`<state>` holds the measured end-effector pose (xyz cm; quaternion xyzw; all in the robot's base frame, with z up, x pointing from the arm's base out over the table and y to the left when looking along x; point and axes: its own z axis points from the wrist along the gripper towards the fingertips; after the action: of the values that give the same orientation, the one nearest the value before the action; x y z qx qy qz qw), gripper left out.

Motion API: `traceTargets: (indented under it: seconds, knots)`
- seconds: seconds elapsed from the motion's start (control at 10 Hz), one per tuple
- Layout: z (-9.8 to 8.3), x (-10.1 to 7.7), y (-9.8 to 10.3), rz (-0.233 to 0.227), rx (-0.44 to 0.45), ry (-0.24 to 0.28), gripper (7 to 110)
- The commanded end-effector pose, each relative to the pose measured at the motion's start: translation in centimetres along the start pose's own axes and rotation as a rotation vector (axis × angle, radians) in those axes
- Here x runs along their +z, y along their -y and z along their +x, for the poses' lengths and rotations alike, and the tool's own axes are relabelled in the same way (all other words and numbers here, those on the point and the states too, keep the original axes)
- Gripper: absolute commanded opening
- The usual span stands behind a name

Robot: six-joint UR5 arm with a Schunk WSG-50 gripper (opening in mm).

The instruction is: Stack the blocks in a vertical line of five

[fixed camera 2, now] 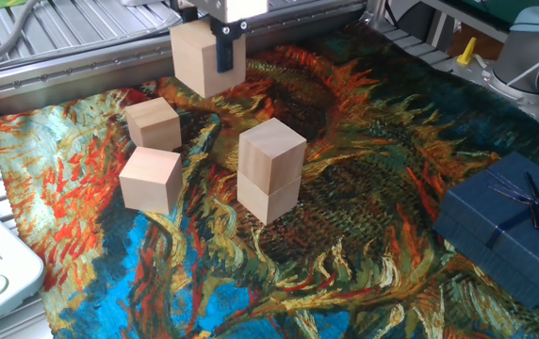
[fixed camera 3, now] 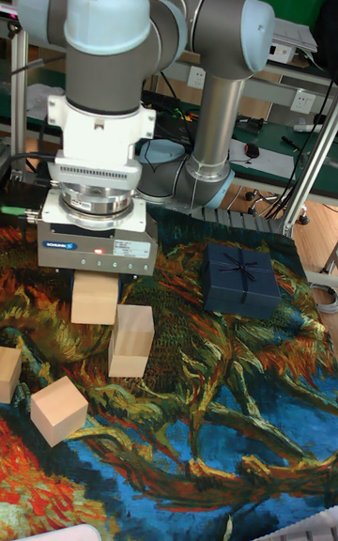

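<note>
In the fixed view, we are seeing our hand [fixed camera 2: 220, 38] at the top edge, clenched on a pale wooden cube [fixed camera 2: 205, 58] that is hanging in the air above the far part of the painted sunflower-pattern cloth [fixed camera 2: 364, 226] covering the bench. A dark finger is pressing on the cube's near face. Near the middle of the cloth, a two-cube stack of pale wooden cubes [fixed camera 2: 270, 169] is standing, the upper cube slightly turned on the lower one. Two loose pale wooden cubes are lying to its left: the far loose cube [fixed camera 2: 153, 123] and the near loose cube [fixed camera 2: 150, 178], close together. So we are judging the tower to be two high, with the third cube in transit and two more left to fetch. A dark blue ribboned gift box [fixed camera 2: 505, 224] is sitting closed at the right, well apart from the cubes; we cannot tell what is inside it.

In the tall fixed view, we are looking at the hand [fixed camera 3: 94, 287] under the grey arm, holding the cube [fixed camera 3: 94, 301] just beside and slightly higher than the top of the stack [fixed camera 3: 130, 342], not yet over it. The loose cubes [fixed camera 3: 58, 409] are resting at lower left, and the gift box [fixed camera 3: 240, 280] is staying shut behind.
</note>
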<state>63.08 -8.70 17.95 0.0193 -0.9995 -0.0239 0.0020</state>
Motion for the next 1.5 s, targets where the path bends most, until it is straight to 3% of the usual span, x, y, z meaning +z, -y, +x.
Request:
traceTargets:
  seconds: [0.0,0.2,0.5,0.8,1.0,1.4]
  knots:
    - [0.3,0.6,-2.2,-0.005,0.036,0.000,7]
    - [1.7,1.7,-3.6,0.006,0.041,-0.028,7]
    - [2.0,2.0,-6.1,0.022,0.032,-0.002,7]
    - [2.3,2.2,-5.5,0.027,-0.064,-0.021,7]
    - [2.3,3.0,-6.1,-0.021,-0.082,-0.026,7]
    - [3.0,4.0,-7.1,-0.049,0.003,-0.020,7]
